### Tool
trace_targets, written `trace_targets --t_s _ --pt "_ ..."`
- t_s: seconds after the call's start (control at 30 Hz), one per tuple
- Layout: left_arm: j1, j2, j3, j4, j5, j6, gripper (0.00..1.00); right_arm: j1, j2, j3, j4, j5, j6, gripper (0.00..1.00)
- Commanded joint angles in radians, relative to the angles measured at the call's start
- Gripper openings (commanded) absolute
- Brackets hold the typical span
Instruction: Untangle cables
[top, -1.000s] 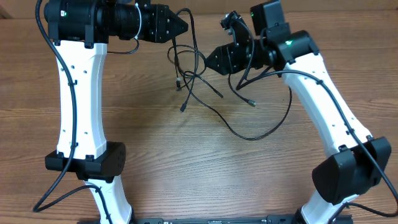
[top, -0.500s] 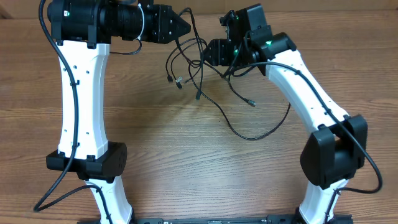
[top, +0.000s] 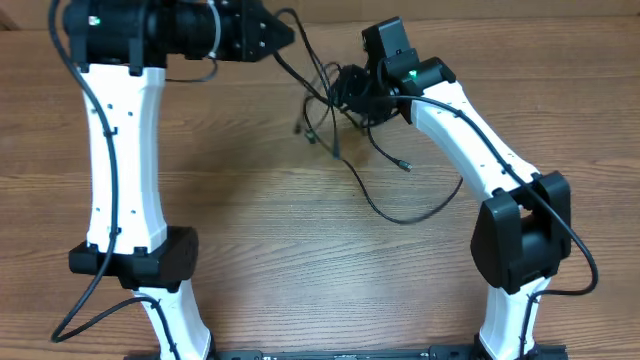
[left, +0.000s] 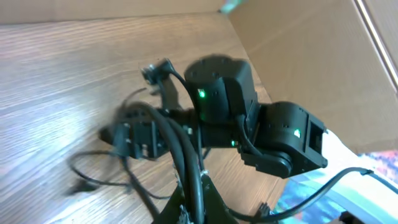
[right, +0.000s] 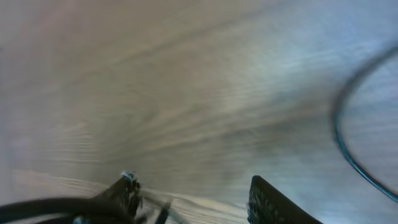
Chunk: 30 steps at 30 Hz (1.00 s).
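Note:
Several thin black cables hang in a tangle from my left gripper, which is raised at the table's far side and shut on them. In the left wrist view its jaws pinch the cables. A long loop and a plug end lie on the table. My right gripper is at the tangle's right side. In the blurred right wrist view its jaws are open, with a black strand between them by the left finger.
The wooden table spreads below the tangle. The right arm's white link runs diagonally over the right half. The right arm's wrist fills the middle of the left wrist view. A cardboard wall stands behind the table.
The right gripper has moved down and turned at the tangle. The left gripper has moved slightly back and left.

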Motion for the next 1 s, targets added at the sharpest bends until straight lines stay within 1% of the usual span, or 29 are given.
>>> trace_targets --t_s 0.0,0.13,0.33,0.5,0.67,0.8,0.83,0.9,0.97 --pt "0.091 -0.054 0.037 0.024 0.062 -0.031 0.04 -0.040 0.061 -0.007 -0.089 0.128 0.013 0.55" --pt "0.173 -0.088 0.037 0.028 0.038 -0.030 0.04 -0.076 0.064 -0.007 -0.180 0.135 -0.021 0.54" --pt "0.224 -0.100 0.037 0.017 -0.070 -0.026 0.04 -0.121 0.064 -0.007 -0.260 0.138 -0.047 0.55" --pt "0.225 -0.100 0.036 0.016 -0.141 -0.018 0.04 -0.152 0.064 -0.007 -0.320 0.156 -0.074 0.54" --pt "0.223 -0.100 0.036 0.017 -0.143 -0.014 0.04 -0.163 0.064 -0.007 -0.353 0.163 -0.122 0.54" --pt "0.223 -0.100 0.036 0.017 -0.114 -0.003 0.04 -0.163 0.043 0.027 -0.362 0.052 -0.254 0.54" --pt "0.221 -0.100 0.036 0.016 -0.105 -0.003 0.04 -0.163 0.033 0.040 -0.365 0.035 -0.268 0.55" --pt "0.192 -0.100 0.036 0.006 -0.100 0.006 0.04 -0.163 -0.022 0.097 -0.378 -0.018 -0.322 0.56" --pt "0.157 -0.099 0.036 -0.012 -0.110 0.033 0.04 -0.163 -0.076 0.145 -0.392 -0.025 -0.332 0.62"
